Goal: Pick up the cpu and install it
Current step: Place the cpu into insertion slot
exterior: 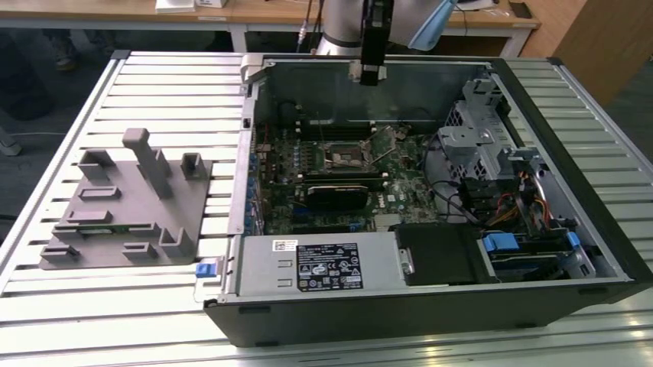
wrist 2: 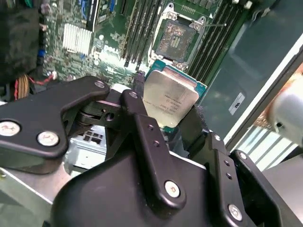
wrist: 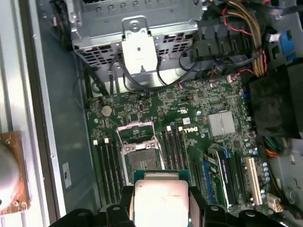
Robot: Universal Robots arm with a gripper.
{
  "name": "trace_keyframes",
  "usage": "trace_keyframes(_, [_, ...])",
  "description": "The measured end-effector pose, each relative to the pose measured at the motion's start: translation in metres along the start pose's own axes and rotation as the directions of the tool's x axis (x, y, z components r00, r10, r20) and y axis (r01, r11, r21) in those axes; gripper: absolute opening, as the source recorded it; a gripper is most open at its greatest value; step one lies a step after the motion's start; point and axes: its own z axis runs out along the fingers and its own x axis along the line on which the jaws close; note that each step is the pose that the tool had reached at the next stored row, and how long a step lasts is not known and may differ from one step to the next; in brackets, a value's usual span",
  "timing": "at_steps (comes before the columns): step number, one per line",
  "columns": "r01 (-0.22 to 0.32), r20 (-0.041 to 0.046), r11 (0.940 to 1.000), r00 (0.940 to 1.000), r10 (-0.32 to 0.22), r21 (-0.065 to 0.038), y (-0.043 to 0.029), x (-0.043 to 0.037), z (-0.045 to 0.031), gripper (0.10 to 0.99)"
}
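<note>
The cpu (wrist 2: 169, 101), a flat square chip with a shiny silver top and green rim, is held between my black fingers (wrist 2: 137, 118). It also appears in the first wrist view (wrist: 160, 198), clamped at its two sides. My gripper (exterior: 368, 73) hangs above the far part of the open computer case in the exterior view. Below the chip lies the motherboard's open socket (wrist 2: 176, 35), seen in the first wrist view (wrist: 139, 153) and in the exterior view (exterior: 345, 159). The cpu hangs above the board, apart from the socket.
The case wall (exterior: 429, 80) stands behind the gripper. Memory slots (wrist: 106, 163) flank the socket. A metal drive cage (exterior: 479, 130) and cable bundles (exterior: 510, 206) fill the exterior view's right side. A grey tray with blocks (exterior: 128, 206) rests on the slatted table at the left.
</note>
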Motion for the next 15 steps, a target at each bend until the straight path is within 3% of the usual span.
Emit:
trace_keyframes(3, [-0.051, 0.0024, 0.9987, 0.9987, 0.051, 0.0, 0.0, 0.0, 0.0008, 0.541])
trace_keyframes(7, [-0.12, 0.0057, 0.9927, 0.9927, 0.12, 0.0, -0.0001, 0.0, 0.0018, 0.541])
trace_keyframes(15, [-0.248, 0.0121, 0.9687, 0.9686, 0.248, -0.001, -0.0002, 0.0003, 0.0035, 0.541])
